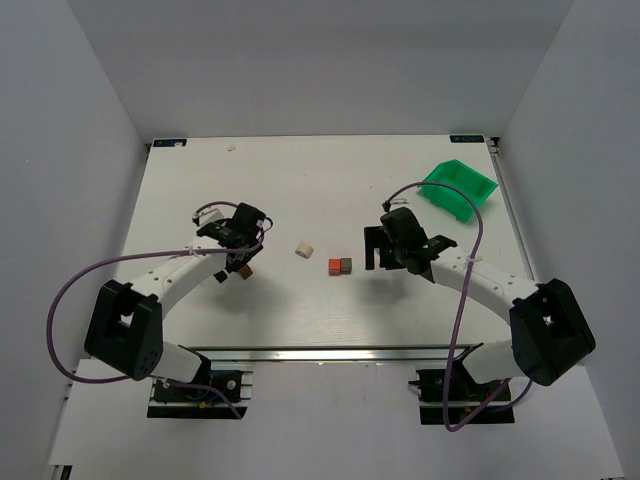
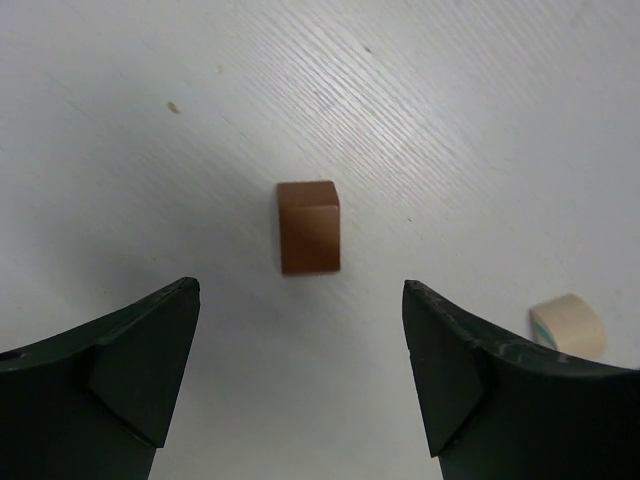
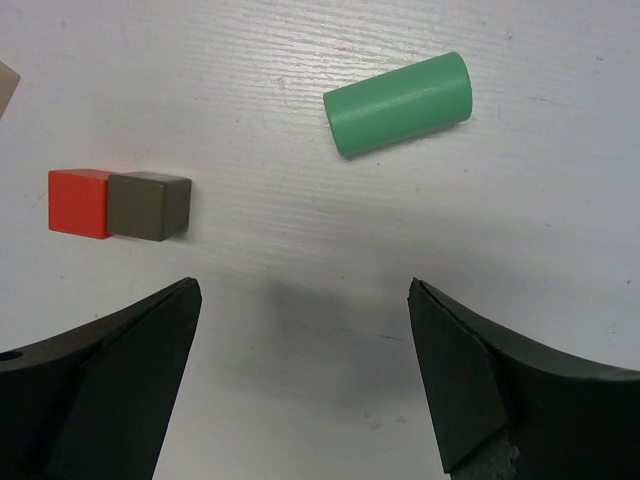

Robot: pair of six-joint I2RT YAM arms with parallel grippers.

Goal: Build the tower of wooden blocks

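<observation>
No stack stands; the small wooden blocks lie singly on the white table. A red block touches a grey-brown block at the middle. They also show in the right wrist view, red and grey-brown, with a pale green cylinder lying on its side. A dark brown block lies just ahead of my open, empty left gripper, with a cream block to its right. My right gripper is open and empty, above bare table.
A bright green plastic bin sits at the back right. A small white bit lies at the table's far edge. White walls close in both sides and the back. The cream block lies between the two grippers.
</observation>
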